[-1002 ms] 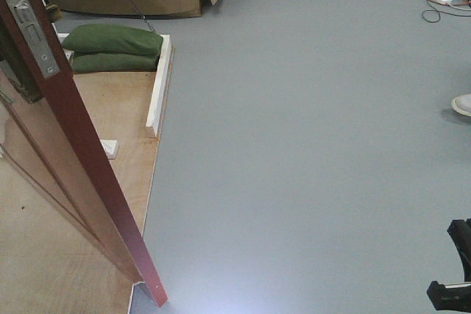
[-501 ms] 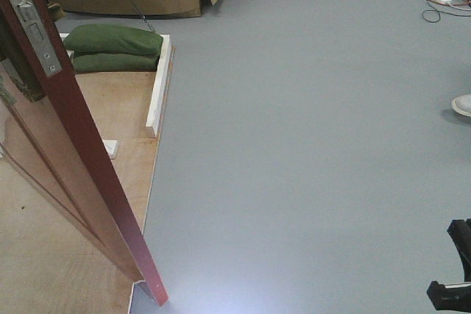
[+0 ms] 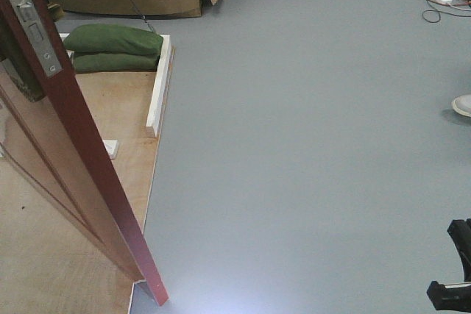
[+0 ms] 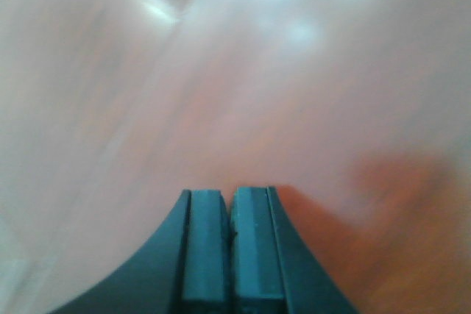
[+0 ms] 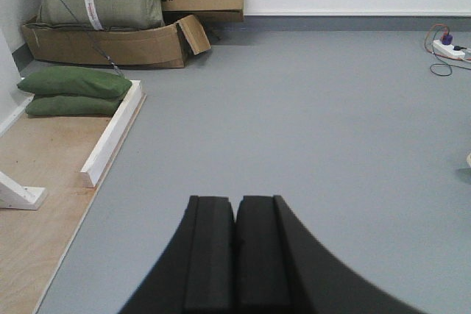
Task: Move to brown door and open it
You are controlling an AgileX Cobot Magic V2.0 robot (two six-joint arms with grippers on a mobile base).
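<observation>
Progress: I judge the approach done and the opening well under way. The door (image 3: 77, 174) stands at an angle, latch edge toward the front camera. What is left, if anything, is a wider swing.

Left gripper (image 4: 229, 244): jaws together, nothing held, door face close ahead.

Right gripper (image 5: 235, 251): jaws together, empty, open floor ahead.

Count:
- door, one
- lock plate (image 3: 31, 23), one
- sandbags (image 5: 73, 82), two, stacked ahead-left of the right gripper
- boxes (image 5: 110, 45), two, beyond them

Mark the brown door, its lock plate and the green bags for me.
brown door (image 3: 107, 182): front-facing view, on its red leading edge.
lock plate (image 3: 31, 23): front-facing view, middle of the metal plate.
green bags (image 3: 110, 38): front-facing view, on the top bag.
</observation>
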